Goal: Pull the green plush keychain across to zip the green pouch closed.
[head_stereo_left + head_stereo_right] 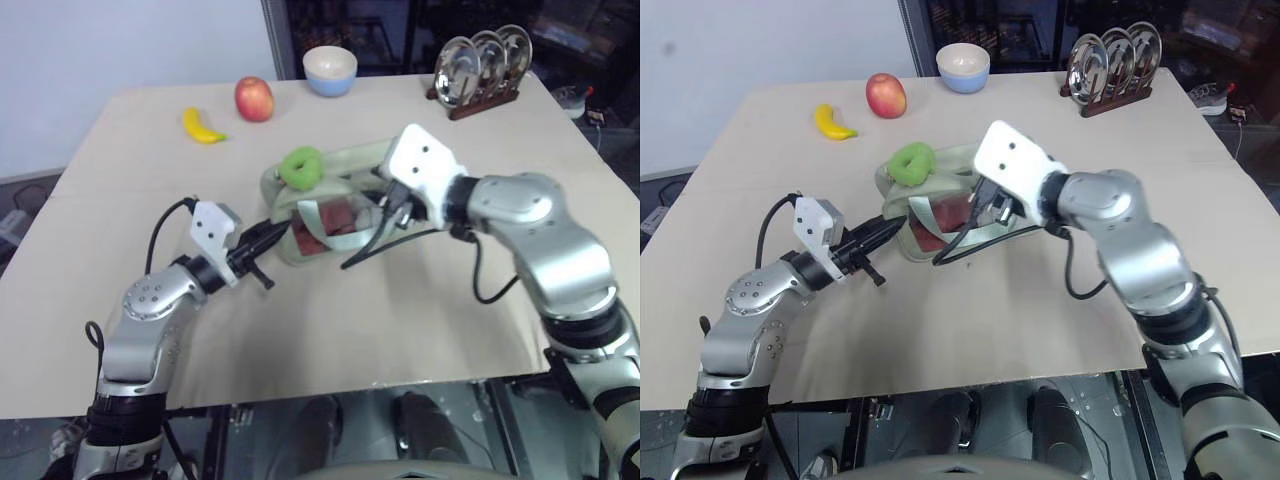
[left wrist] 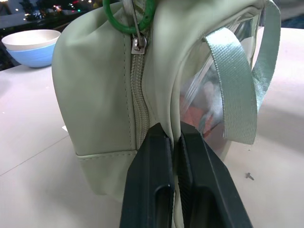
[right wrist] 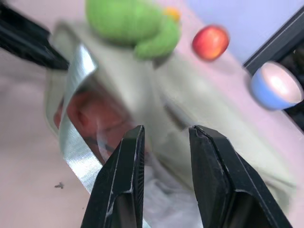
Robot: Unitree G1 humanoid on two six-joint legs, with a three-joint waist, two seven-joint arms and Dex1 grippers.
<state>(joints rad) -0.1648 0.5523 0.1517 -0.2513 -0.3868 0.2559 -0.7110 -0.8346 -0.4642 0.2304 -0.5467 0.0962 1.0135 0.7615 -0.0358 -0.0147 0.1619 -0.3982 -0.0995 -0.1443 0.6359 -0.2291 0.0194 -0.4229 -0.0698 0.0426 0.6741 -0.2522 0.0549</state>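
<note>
The pale green pouch (image 1: 335, 205) lies mid-table with its clear window side toward me and something red inside. On its left top end rests the lime-green plush keychain (image 1: 301, 167), hooked to the zipper pull (image 2: 138, 43). My left gripper (image 2: 175, 130) is shut on the pouch's left end, pinching a fold of fabric beside the zipper seam. Over the pouch's right half hovers my right gripper (image 3: 166, 133), open with nothing between its fingers (image 3: 128, 156). The keychain (image 3: 133, 21) sits beyond the fingertips.
At the table's (image 1: 400, 320) far side lie a yellow banana (image 1: 203, 126) and a red apple (image 1: 254, 98). A blue-and-white bowl (image 1: 330, 70) and a wooden rack of metal plates (image 1: 480, 65) stand there too. The pouch's ribbon handle (image 2: 232, 90) hangs over the window side.
</note>
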